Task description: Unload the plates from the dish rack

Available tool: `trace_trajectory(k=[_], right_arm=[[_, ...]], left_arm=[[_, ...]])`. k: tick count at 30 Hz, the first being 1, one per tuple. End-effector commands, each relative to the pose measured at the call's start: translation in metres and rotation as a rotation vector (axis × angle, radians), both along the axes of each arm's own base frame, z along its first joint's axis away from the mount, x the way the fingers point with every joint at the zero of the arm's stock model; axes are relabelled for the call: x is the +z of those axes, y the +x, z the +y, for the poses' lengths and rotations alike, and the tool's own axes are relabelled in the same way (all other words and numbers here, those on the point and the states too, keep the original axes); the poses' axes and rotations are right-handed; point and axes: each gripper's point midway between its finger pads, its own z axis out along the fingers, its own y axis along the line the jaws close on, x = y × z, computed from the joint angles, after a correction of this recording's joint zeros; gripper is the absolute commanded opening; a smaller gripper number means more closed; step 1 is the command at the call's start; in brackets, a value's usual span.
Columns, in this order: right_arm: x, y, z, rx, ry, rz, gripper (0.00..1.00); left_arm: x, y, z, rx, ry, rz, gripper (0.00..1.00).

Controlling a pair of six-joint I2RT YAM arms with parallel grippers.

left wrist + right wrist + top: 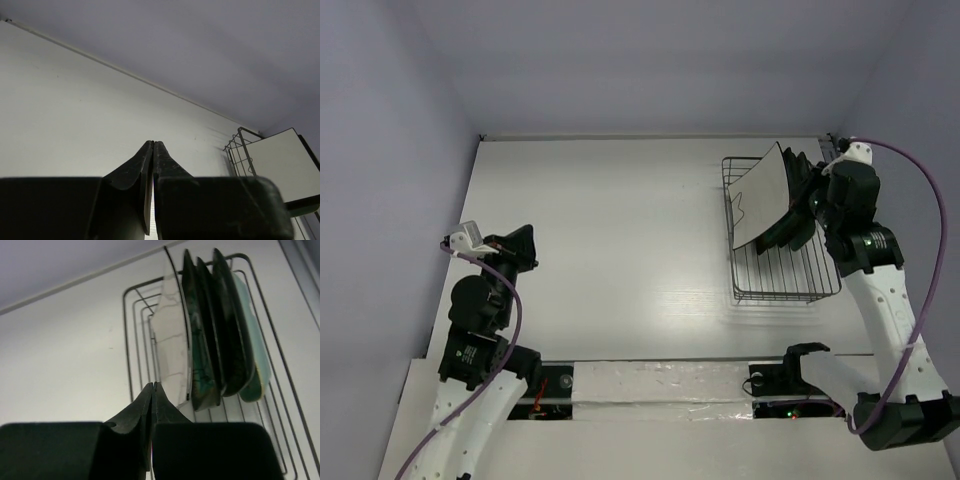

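Observation:
The dish rack point(785, 270) of grey wire stands at the table's back right. Four plates stand on edge in its far end. The white square plate point(760, 200) is in front, facing left. In the right wrist view it point(172, 340) comes first, then the teal-centred plate point(200, 360), the black plate point(225, 340) and the mint-green plate point(252, 355). My right gripper point(153, 385) is shut and empty, over the rack point(135, 340) just near the white plate's lower edge; it also shows in the top view point(795, 228). My left gripper point(528, 240) is shut and empty, far left.
The left wrist view shows my left gripper point(153, 144) above bare table, with the rack point(237, 150) and white plate point(285, 165) at the far right. A purple-grey wall runs behind the table. A white taped strip point(660, 385) lines the near edge.

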Motion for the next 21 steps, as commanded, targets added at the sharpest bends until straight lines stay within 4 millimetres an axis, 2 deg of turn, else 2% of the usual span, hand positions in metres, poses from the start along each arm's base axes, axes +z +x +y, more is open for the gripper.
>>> trace_trajectory(k=[1,3,4,5,8,10,13,21], right_arm=[[0.007,0.002,-0.025,-0.112,-0.094,0.006,0.00],[-0.003,0.010,-0.021,-0.092,-0.093,0.043,0.06],[-0.006,0.014,-0.021,-0.092,-0.097,0.054,0.19],[-0.014,0.019,-0.020,-0.092,-0.100,0.076,0.27],[-0.023,0.029,-0.018,-0.089,-0.101,0.100,0.39],[-0.029,0.035,-0.017,-0.091,-0.095,0.107,0.42],[-0.038,0.043,-0.019,-0.111,-0.097,0.124,0.42],[-0.056,0.053,-0.027,-0.159,-0.125,0.170,0.42]], left_arm=[[-0.003,0.004,-0.004,-0.012,0.004,0.019,0.00],[-0.005,0.005,-0.004,-0.012,0.005,0.025,0.00],[-0.006,0.005,-0.004,-0.012,0.006,0.031,0.00],[-0.007,0.006,-0.005,-0.012,0.008,0.035,0.00],[-0.006,0.006,-0.004,-0.012,0.006,0.031,0.12],[-0.006,0.006,-0.005,-0.012,0.006,0.030,0.21],[-0.005,0.006,-0.005,-0.012,0.004,0.024,0.28],[-0.005,0.006,-0.005,-0.012,0.002,0.025,0.32]])
